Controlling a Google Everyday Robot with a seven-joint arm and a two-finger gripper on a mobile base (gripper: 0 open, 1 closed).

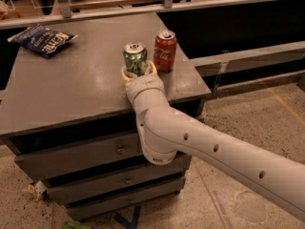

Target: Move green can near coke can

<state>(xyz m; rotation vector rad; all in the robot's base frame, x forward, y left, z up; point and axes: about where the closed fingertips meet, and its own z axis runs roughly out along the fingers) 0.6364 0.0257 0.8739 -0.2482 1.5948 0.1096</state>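
The green can [135,57] stands upright on the grey cabinet top [71,85], toward its right side. My gripper [137,70] reaches in from the front and is shut on the green can, its pale fingers on either side of the can's lower half. The coke can [165,50] stands upright just to the right of the green can, a small gap between them. My white arm [205,147] runs from the lower right up to the gripper.
A blue chip bag [42,38] lies at the cabinet top's back left corner. The cabinet has drawers [81,156] below. A rail and shelf [167,4] run behind it. The cabinet's right edge is close to the coke can.
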